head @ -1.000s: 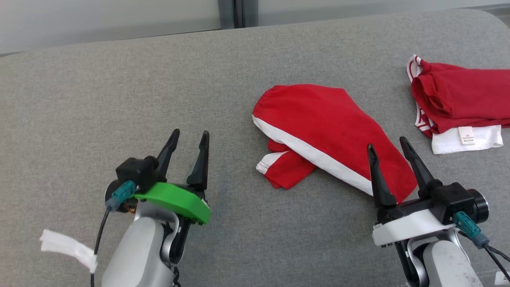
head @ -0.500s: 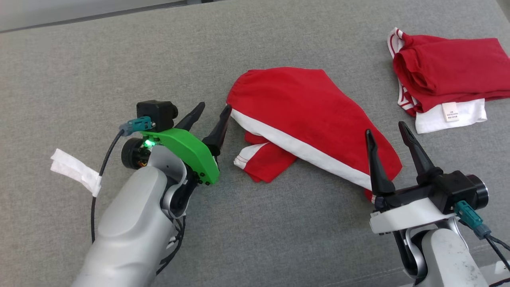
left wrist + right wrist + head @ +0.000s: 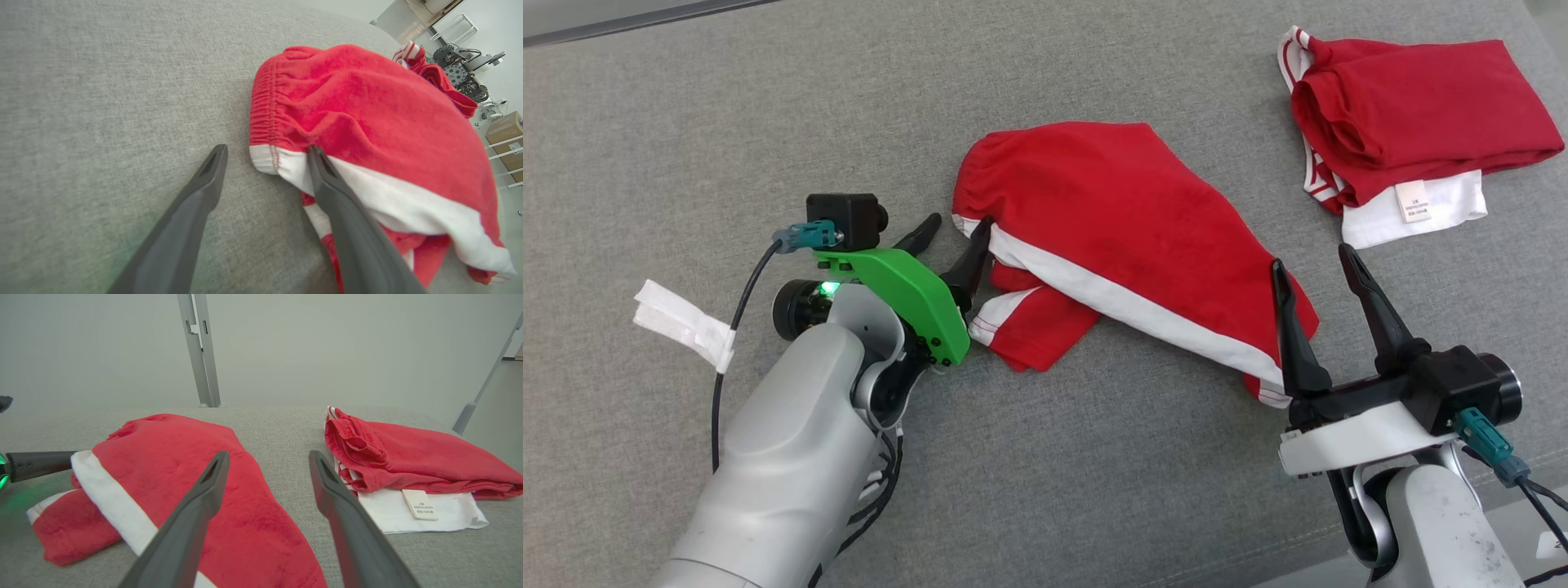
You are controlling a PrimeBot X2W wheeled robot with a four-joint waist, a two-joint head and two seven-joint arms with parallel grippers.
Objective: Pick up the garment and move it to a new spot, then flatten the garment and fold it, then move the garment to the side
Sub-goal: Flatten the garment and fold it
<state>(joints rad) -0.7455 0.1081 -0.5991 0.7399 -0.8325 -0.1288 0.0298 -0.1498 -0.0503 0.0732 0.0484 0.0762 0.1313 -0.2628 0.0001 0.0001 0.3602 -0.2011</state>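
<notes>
Left claw, jaws apart, straddles the white-trimmed waistband corner of the red garment, likely to pinch and lift it; right claw, also apart, hovers near its far end.

Item: right gripper. Two dark fingers rise from the lower edge, spread wide.
Item: garment. Red shorts with a white band, crumpled on the grey fabric bench, left of centre, partly hidden behind one finger.
Item: folded pile. Red over white, with a white label, lying apart to the right.
Item: left gripper finger. Dark, at the left edge, meeting the white band, with a green glow beside it.
Backdrop: pale wall and a grey metal post.
</notes>
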